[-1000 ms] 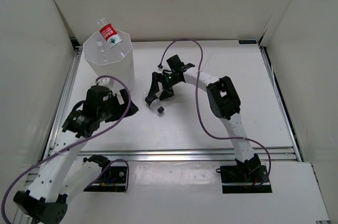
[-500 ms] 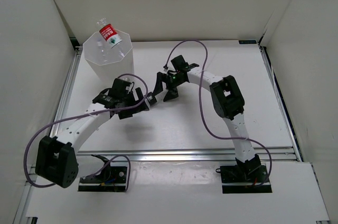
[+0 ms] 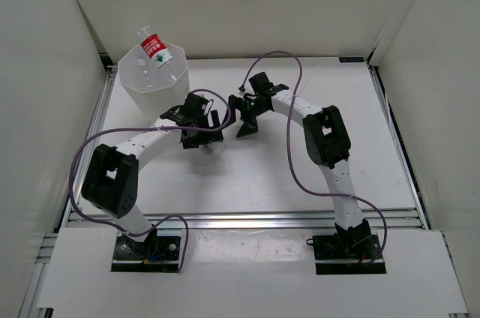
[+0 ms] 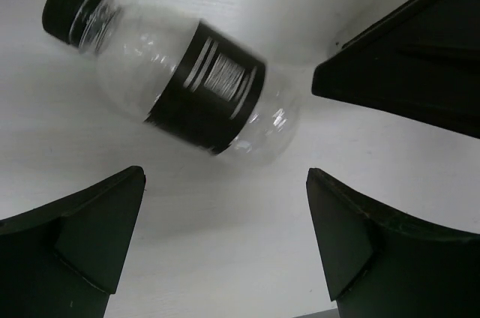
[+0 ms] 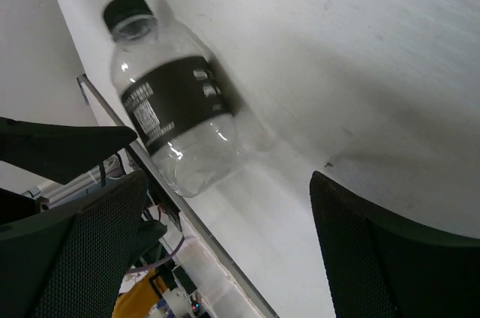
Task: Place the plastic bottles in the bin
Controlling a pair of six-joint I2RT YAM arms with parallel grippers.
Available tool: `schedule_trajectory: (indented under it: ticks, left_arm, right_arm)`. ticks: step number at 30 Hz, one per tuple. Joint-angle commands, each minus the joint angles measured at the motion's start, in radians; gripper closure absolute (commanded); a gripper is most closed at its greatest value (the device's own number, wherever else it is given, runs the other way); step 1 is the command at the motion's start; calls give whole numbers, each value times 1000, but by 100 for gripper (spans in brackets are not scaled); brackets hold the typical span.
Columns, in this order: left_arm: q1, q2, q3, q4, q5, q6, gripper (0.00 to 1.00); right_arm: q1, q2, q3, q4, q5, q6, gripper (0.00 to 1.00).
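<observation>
The black-label bottle (image 4: 196, 84) with a black cap (image 4: 70, 3) lies on its side on the white table. It also shows in the right wrist view (image 5: 171, 124). My left gripper (image 4: 225, 175) is open and empty just short of the bottle's base; in the top view (image 3: 208, 135) it covers the bottle. My right gripper (image 5: 229, 177) is open and empty on the bottle's other side, and it also shows from above (image 3: 244, 123). The white bin (image 3: 150, 82) stands at the far left with the red-label bottle (image 3: 154, 47) sticking out. The blue-label and crushed bottles are out of view.
White walls (image 3: 45, 70) close in the table on the left, back and right. A metal rail (image 3: 247, 219) runs along the near edge. Purple cables (image 3: 289, 115) loop over both arms. The right gripper's finger (image 4: 409, 70) shows in the left wrist view.
My left arm has swung from the near left to the middle and now sits over the black-label bottle. My right gripper has moved only a little and is still beside the bottle.
</observation>
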Motion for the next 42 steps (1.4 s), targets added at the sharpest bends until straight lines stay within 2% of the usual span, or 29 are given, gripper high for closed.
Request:
schedule_trajectory:
  ticks: [1, 5, 8, 12, 18, 22, 33, 42]
  left_arm:
    - [-5, -17, 47, 15, -3, 17, 0]
    - [-5, -84, 4, 15, 15, -7, 0]
    - [-5, -120, -53, 15, 4, -18, 0]
    - [-5, -117, -94, 15, -20, -27, 0]
    - [-5, -49, -82, 6, -30, -63, 0]
    - [-5, 4, -47, 6, -39, -63, 0]
    - [44, 63, -47, -12, -39, -104, 0]
    - [53, -32, -35, -34, -100, -104, 0]
  right_arm:
    - [-2, 12, 91, 11, -10, 22, 8]
    - [-11, 98, 224, 11, -93, 33, 8]
    - [-11, 119, 234, 57, -163, 42, 8]
    - [-11, 107, 191, 57, -163, 34, 8]
    - [-31, 38, 75, 31, -166, -24, 8]
    - [-53, 27, 60, 31, -166, -24, 8]
    - [-43, 98, 160, 31, -228, -1, 8]
    - [1, 181, 252, 7, -219, 13, 11]
